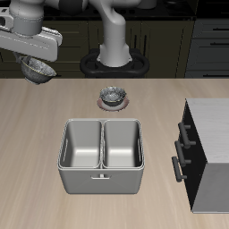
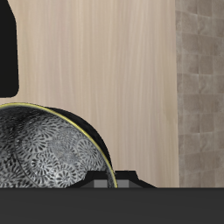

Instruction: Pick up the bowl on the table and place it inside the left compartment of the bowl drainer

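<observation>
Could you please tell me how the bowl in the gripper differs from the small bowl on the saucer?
The bowl hangs tilted in the gripper, off the table; the small bowl sits upright on its pinkish saucer. The held bowl looks wider and lighter, the small one darker. Both are round and patterned.

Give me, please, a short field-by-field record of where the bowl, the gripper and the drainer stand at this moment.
gripper: raised above the table, far from the drainer, shut on the bowl
bowl: held off the table, hanging under the gripper; patterned inside shows in the wrist view
bowl drainer: on the table near its middle, both basins empty
smaller bowl: on its saucer behind the drainer
cabinet: beside the drainer
</observation>
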Motion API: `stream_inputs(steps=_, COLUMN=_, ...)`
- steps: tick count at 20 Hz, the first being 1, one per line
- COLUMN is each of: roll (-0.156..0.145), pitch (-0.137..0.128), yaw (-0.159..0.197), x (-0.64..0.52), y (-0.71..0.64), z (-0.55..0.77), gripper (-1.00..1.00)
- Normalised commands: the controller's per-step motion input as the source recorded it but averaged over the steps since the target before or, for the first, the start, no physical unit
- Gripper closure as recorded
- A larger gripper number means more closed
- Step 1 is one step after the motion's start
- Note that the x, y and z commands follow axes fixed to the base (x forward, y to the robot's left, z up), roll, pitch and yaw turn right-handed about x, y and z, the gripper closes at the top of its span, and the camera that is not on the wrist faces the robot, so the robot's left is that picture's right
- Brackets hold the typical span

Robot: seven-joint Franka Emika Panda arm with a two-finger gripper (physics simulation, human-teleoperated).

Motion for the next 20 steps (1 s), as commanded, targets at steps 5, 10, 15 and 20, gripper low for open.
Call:
stream_inputs(steps=5, roll=-0.011, pitch=-0.032, yaw=0.004, x=-0.05, y=0.27, z=0.20, gripper=1.00)
stream_inputs(steps=10, roll=0.014, pitch=-0.013, yaw=0.020, x=0.03, y=0.29, z=0.11, gripper=1.00)
stream_inputs(steps=15, roll=0.019, pitch=-0.023, yaw=0.002, x=0.01, y=0.39, z=0.19, gripper=1.00)
stream_inputs(steps=20, roll=0.055, pitch=-0.023, yaw=0.008, x=0.01, y=0.40, z=0.19, gripper=1.00)
